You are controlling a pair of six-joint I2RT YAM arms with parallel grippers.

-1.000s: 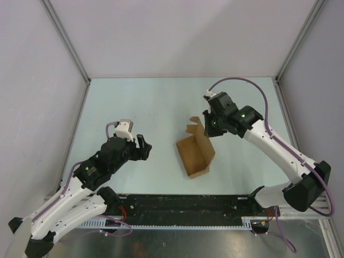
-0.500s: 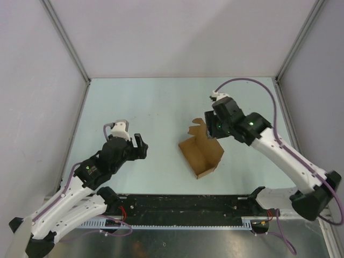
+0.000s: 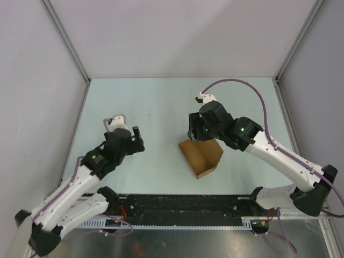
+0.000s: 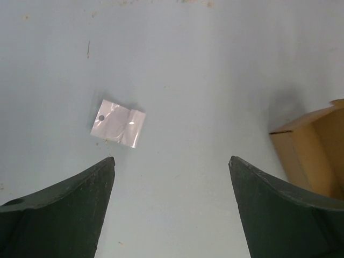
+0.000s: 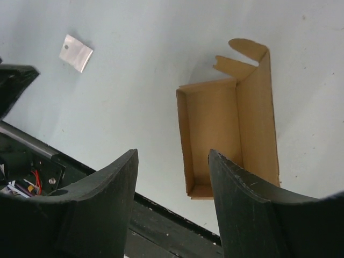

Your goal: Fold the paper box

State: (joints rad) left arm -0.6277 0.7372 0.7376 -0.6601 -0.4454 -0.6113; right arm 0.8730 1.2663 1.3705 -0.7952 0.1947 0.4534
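Note:
The paper box [image 3: 202, 157] is a brown cardboard tray lying open on the table, one long wall and its tabs standing up at the right side. The right wrist view looks down into the paper box [image 5: 226, 131], its rounded tab at the top. My right gripper [image 3: 193, 132] hovers open over the box's far left end, nothing between its fingers, and my right gripper [image 5: 173, 152] touches no cardboard. My left gripper [image 3: 138, 138] stands wide open and empty, well left of the box. Only a corner of the paper box [image 4: 318, 156] shows past my left gripper [image 4: 171, 158].
A small white scrap [image 4: 118, 122] lies flat on the table ahead of the left fingers, and the same scrap [image 5: 76, 53] shows at the upper left of the right wrist view. The black rail [image 3: 183, 207] runs along the near edge. Grey walls enclose the table.
My right gripper has opened, let go of the box's flap and swung left over the box, which shifted slightly right and settled. The left gripper opened wider and edged down and left.

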